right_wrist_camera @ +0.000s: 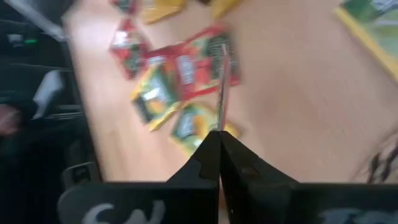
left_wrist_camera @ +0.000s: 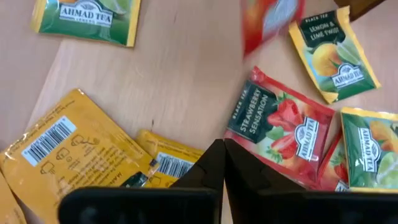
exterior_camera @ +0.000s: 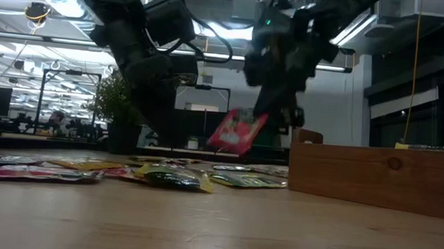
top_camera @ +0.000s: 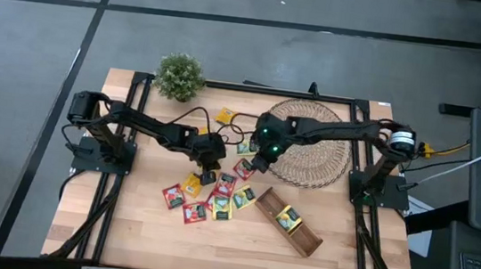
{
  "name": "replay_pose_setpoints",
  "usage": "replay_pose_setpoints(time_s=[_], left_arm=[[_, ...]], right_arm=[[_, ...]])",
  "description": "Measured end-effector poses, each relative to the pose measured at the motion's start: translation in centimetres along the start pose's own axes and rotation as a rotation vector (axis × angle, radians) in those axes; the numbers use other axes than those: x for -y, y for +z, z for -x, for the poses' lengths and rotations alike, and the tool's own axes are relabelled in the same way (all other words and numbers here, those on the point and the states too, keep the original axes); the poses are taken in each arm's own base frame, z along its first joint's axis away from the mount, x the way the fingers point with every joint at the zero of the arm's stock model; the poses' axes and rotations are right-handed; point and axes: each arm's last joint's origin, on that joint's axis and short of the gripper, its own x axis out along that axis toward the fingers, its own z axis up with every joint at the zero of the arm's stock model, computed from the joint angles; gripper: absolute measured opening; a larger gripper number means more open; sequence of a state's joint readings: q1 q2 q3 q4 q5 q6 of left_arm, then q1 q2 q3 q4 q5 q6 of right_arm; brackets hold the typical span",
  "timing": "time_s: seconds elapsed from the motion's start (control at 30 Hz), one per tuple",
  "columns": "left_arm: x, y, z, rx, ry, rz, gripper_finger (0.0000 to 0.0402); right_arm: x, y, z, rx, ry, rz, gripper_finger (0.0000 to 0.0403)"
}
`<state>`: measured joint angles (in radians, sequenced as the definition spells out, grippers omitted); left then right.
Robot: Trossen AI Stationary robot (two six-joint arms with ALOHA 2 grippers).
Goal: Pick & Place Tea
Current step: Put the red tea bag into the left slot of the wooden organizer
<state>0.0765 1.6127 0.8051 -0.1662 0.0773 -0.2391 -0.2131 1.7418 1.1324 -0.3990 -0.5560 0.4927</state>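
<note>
Several tea sachets in yellow, red and green wrappers lie flat on the wooden table between the two arms. My right gripper is shut on one red sachet, which hangs above the others. My left gripper is shut a little above the table, with nothing showing between its fingers. Below it lie a yellow sachet and a red strawberry sachet. My right gripper pinches the red sachet between its two fingers at an upper corner, coming slanting down from above. In the right wrist view the sachet shows edge-on, sticking out past the fingertips. It hangs tilted, clear of the table and of the other sachets.
A long brown wooden tray lies slantwise at the near right, with one sachet in it. A round woven mat lies under the right arm at the far right. A small plant stands at the far left. Bare wood lies along the near edge.
</note>
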Motion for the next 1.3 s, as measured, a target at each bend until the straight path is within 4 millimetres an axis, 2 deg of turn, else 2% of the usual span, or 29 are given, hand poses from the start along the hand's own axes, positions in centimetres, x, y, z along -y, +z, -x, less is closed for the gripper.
replay_pose_setpoints(time_s=[0.17,0.33,0.5,0.73,1.0,1.3], left_arm=[[0.0,0.0,0.0,0.001,0.011,-0.001,0.0004],[0.1,-0.1,0.0,0.0,0.012,-0.006,0.0004],[0.4,-0.1,0.0,0.006,0.037,-0.018,0.0004],[1.0,-0.2,-0.1,0.005,0.035,-0.041,0.0004],[1.5,-0.2,-0.1,0.018,0.026,-0.065,0.0004],[1.5,-0.2,-0.1,0.02,0.027,-0.068,0.0004]], right_arm=[[-2.0,-0.8,2.9,-0.008,0.077,-0.026,0.0004],[-3.8,-2.9,4.8,-0.063,0.035,-0.072,0.0003],[-5.5,-5.1,4.8,-0.147,-0.004,-0.072,0.0004],[-7.2,-7.1,3.7,-0.243,-0.024,-0.1,0.0004],[-7.2,-8.2,3.4,-0.234,-0.176,-0.149,0.0004],[-5.0,-9.6,2.1,-0.218,-0.281,-0.246,0.0005]])
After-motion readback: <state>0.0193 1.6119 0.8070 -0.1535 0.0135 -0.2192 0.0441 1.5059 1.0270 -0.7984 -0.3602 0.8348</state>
